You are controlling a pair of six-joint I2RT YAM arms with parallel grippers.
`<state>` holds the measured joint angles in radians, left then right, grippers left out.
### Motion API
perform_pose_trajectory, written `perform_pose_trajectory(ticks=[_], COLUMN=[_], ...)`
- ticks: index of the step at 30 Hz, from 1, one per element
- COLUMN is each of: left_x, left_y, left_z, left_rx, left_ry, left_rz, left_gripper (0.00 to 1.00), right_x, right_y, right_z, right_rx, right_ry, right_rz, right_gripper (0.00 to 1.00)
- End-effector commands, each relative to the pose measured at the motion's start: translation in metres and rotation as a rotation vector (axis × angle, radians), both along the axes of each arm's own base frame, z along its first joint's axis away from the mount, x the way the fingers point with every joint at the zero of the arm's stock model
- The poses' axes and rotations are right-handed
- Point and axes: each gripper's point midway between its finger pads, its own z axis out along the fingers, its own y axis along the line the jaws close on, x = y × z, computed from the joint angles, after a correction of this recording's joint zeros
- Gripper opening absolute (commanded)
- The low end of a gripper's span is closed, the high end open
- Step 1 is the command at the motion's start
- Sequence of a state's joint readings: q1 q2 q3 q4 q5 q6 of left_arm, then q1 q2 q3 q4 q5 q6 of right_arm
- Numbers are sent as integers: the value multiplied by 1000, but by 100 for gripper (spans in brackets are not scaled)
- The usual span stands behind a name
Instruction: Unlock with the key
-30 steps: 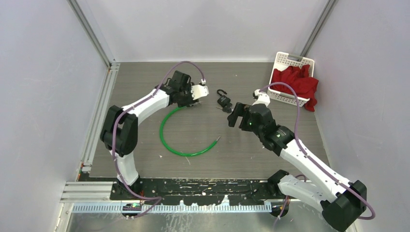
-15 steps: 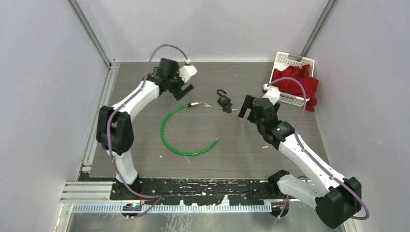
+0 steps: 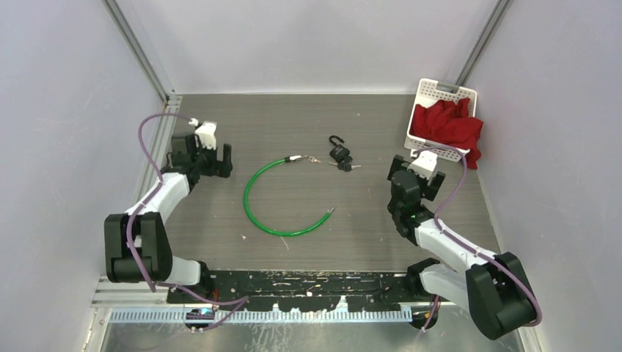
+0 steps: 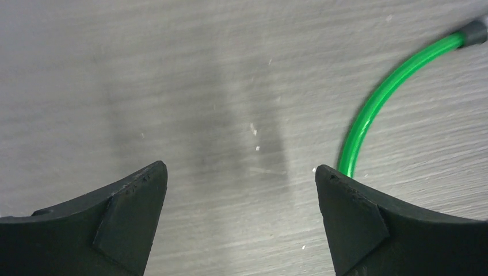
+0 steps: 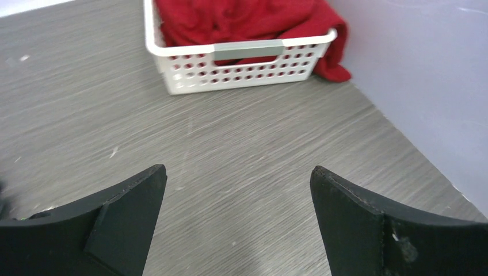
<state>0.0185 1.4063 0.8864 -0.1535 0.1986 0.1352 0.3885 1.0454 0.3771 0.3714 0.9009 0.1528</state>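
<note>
A small black padlock (image 3: 338, 152) lies at the table's middle back, its shackle (image 3: 335, 139) standing out like an open hook. The key (image 3: 350, 166) rests at the lock's lower right, touching it. A green cable (image 3: 258, 216) curls in a loop left of the lock, one end near it; part of it shows as the green cable (image 4: 368, 115) in the left wrist view. My left gripper (image 3: 213, 166) (image 4: 241, 172) is open and empty, left of the loop. My right gripper (image 3: 417, 174) (image 5: 239, 175) is open and empty, right of the lock, facing the basket.
A white perforated basket (image 3: 427, 147) (image 5: 230, 63) holding a red cloth (image 3: 447, 121) (image 5: 247, 17) stands at the back right corner. Walls close in on both sides, with an aluminium rail (image 3: 150, 183) along the left edge.
My left gripper opened wide and swung left, away from the cable end. My right arm drew back to the right, away from the padlock. Lock, key and cable stayed put.
</note>
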Motion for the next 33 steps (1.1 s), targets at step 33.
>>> perform_pose_trajectory(ticks=[33], left_x=[5], left_y=[5], left_z=[-48], left_rx=[-82], left_ry=[-394], left_rz=[139], left_gripper=[100], right_x=[52], right_y=[-12], right_z=[-54], right_rx=[21], right_ry=[-108], right_rz=[253], right_gripper=[100])
